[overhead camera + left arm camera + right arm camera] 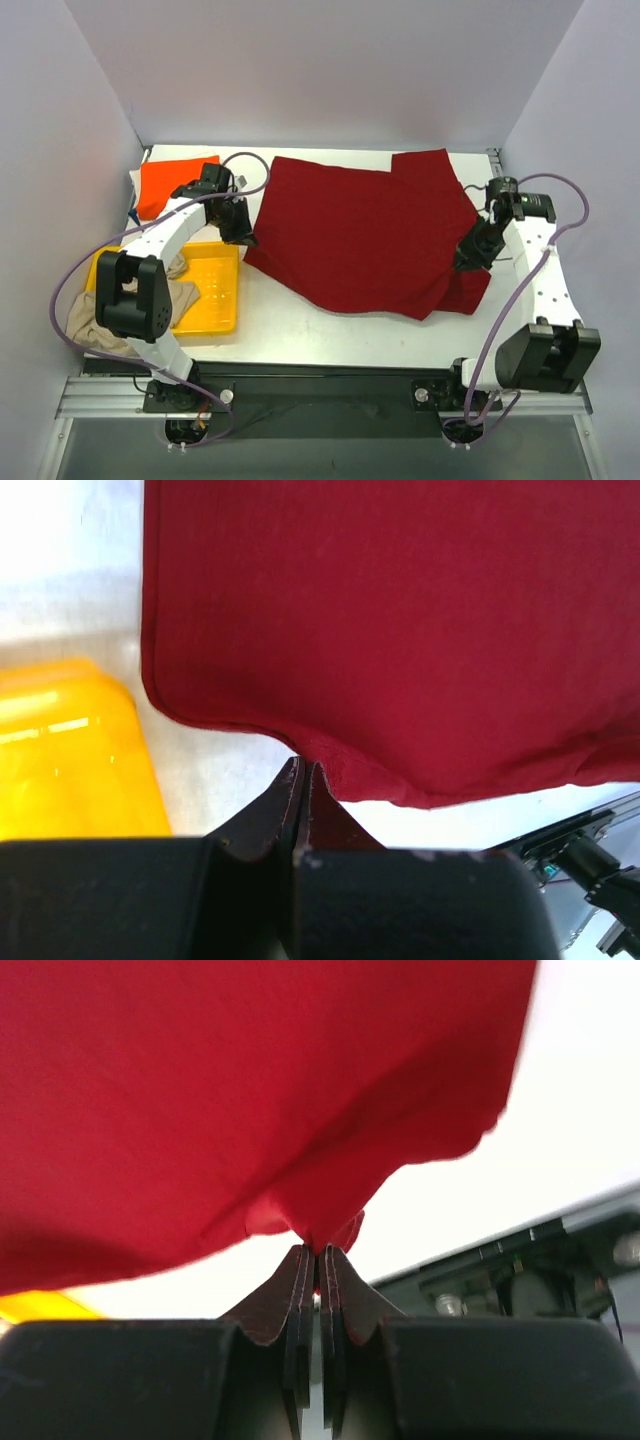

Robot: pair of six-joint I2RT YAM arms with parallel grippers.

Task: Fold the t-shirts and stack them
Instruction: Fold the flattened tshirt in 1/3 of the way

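1. Left gripper (303, 780): clenched on the red shirt (360, 230). The jaws pinch a small tuck of its hemmed left edge, just beside a corner of the tray (215, 310).
2. Right gripper (318, 1258): also clenched on the red shirt, on a bunch of cloth at its right edge. The cloth rises to a peak at my tips and drapes away from there.
3. Reason for two holds, as I judge it: soft cloth sags from a single pinch. Gripping opposite edges lets me tension the shirt and carry a fold across evenly.
4. Shirt position: mid-desk (300, 330), mostly flat, lying askew and spanning the gap between my two grippers. Its right part looks doubled over, with an extra layer showing at the back right and the near right.
5. Orange shirt (165, 180): folded at the back-left corner, behind the left gripper and apart from the red one. I read it as the base of the stack.
6. Beige shirt (85, 320): crumpled over the tray's left rim, not yet folded.
7. Status, my judgement: the red shirt's fold is in hand and not finished. Bits of white and blue cloth show at the orange shirt's left edge.
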